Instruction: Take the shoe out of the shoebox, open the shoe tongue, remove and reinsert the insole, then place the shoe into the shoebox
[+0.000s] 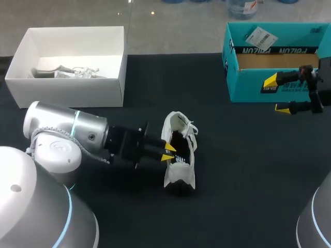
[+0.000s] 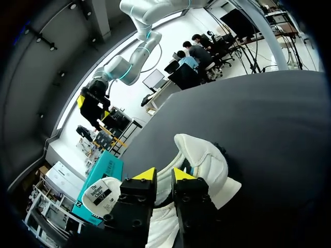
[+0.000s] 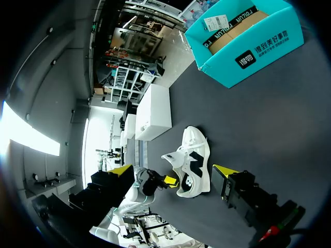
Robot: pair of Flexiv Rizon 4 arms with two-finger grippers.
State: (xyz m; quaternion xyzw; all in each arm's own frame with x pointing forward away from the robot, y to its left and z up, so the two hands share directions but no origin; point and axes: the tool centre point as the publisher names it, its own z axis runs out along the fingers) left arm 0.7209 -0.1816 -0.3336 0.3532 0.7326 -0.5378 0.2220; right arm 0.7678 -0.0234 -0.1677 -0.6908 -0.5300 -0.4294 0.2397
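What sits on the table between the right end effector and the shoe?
Nothing: only bare dark table between right end effector and shoe, seen in the head view.

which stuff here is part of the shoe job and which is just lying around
Job: shoe, teal shoebox, left gripper on the shoe, right gripper open by the shoebox.
Lying about: white box, clutter inside it.

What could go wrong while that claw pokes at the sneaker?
The white and black sneaker lies loose on the black table, with nothing bracing it, so the left claw at its opening may just drag or tip it. The right claw hangs open by the teal cardboard shoebox, apart from the sneaker, so it cannot steady it.
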